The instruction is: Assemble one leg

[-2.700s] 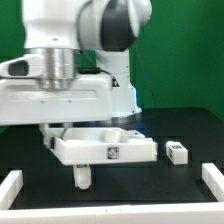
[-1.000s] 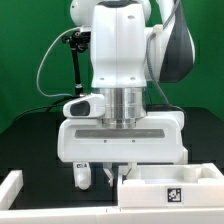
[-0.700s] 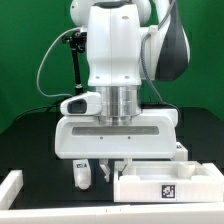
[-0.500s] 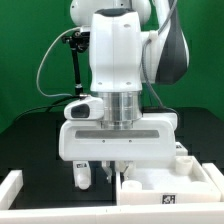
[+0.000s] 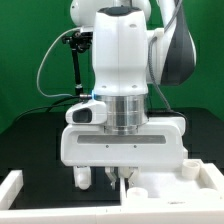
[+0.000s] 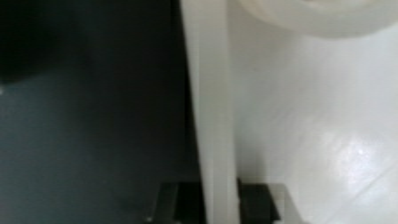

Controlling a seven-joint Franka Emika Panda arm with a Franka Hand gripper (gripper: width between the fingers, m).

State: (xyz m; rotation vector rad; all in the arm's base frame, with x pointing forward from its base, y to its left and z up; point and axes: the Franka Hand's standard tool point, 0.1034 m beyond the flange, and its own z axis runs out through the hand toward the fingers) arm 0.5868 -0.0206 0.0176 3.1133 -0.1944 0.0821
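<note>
Exterior view: the white Panda arm fills the centre, wrist pointing straight down, gripper [image 5: 112,178] low over the black table [image 5: 30,150]. One leg [image 5: 83,178], a stubby white block, lies on its side on the table just beside the gripper at its 9 o'clock, apart from it as far as I can tell. The tray [image 5: 178,196] sits at the gripper's 4 o'clock, cut off by the frame edge. A 2nd white block [image 5: 186,170] shows near the tray's far corner, approx 3 o'clock from the gripper; can't tell if it's on the tray or behind it. A white rail [image 5: 14,186] lies at 8 o'clock, well apart.

Wrist view: the tray's thin wall [image 6: 212,100] runs between the two dark fingers [image 6: 175,202]. They're nearly together, pinching that wall, no gap visible either side. A round white shape [image 6: 302,14] sits on the tray side, too blurred to name.

My read: I'm positioning the tray, not yet handling the leg. To do it well: hold the tray level, go slow w/ a firm pinch so the wall doesn't pivot between the pads, and mind the lying leg, since a nudge would shift it. Set the tray flat before letting go, then go for the leg
</note>
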